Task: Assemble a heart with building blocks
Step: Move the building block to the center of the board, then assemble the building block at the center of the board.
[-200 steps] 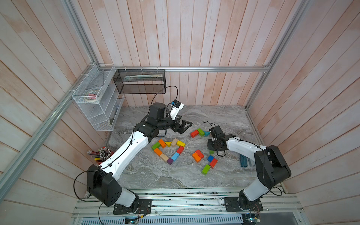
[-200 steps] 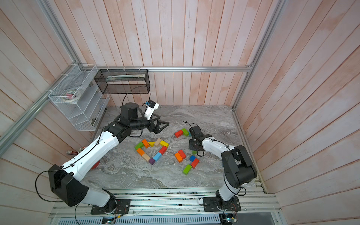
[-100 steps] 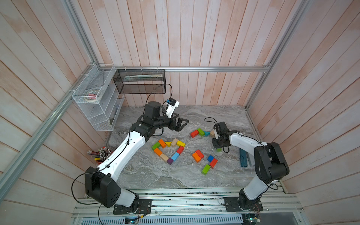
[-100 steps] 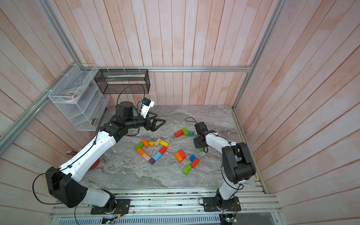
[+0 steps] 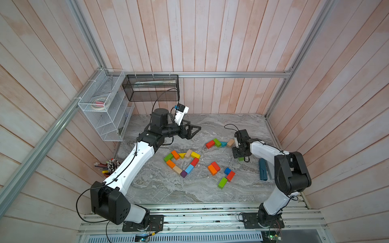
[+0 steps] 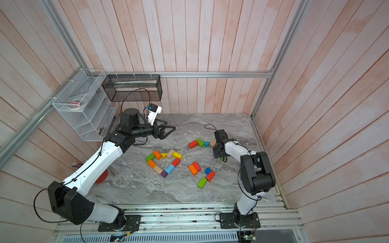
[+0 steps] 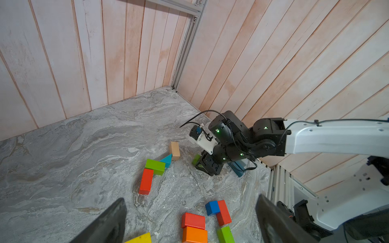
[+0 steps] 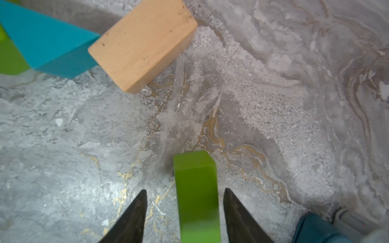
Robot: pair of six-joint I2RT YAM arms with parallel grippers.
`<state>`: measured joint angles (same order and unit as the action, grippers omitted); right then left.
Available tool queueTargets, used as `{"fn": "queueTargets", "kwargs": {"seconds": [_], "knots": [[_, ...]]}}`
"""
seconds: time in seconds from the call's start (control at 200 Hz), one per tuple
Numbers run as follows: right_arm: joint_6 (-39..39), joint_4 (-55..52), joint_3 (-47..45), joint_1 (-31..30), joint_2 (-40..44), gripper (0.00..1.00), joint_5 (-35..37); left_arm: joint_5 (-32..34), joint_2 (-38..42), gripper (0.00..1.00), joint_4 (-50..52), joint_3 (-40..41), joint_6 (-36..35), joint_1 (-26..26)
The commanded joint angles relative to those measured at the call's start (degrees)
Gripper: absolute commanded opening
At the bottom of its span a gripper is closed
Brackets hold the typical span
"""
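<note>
Risk of right pincer point(image 8: 185, 189), spread around loose green block point(image 8: 194, 168), knocking it askew on lifting; left pincer point(image 7: 190, 197) spread, empty.

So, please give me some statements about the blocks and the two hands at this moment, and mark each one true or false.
1. The left hand is open and empty. True.
2. The right hand squeezes the green block tightly. False: its fingers stand on both sides of it, with a gap at each.
3. The tan block touches the teal wedge. True.
4. Every block already lies in the heart outline. False: an orange block and a red block, among others, lie beside it.
5. A purple cube sits at the outline's pointed tip. True.
</note>
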<state>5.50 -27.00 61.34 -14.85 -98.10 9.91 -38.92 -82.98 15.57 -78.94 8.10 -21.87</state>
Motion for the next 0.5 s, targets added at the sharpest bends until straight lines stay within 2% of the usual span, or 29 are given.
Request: {"fn": "queueTargets", "kwargs": {"seconds": [0.0, 0.255, 0.495], "knots": [[6.81, -1.55, -2.41, 0.00, 4.05, 0.58, 0.97, -1.25, 1.35, 0.96, -1.03, 0.77, 0.36, 0.16], [18.99, -2.99, -5.49, 0.25, 6.60, 0.50, -0.91, -1.51, 1.39, 0.96, -1.02, 0.87, 0.29, 0.13], [24.29, 2.17, -8.83, 3.37, 6.86, 0.35, -6.07, -1.60, 1.36, 0.96, -1.25, 1.03, 0.38, 0.16]]}}
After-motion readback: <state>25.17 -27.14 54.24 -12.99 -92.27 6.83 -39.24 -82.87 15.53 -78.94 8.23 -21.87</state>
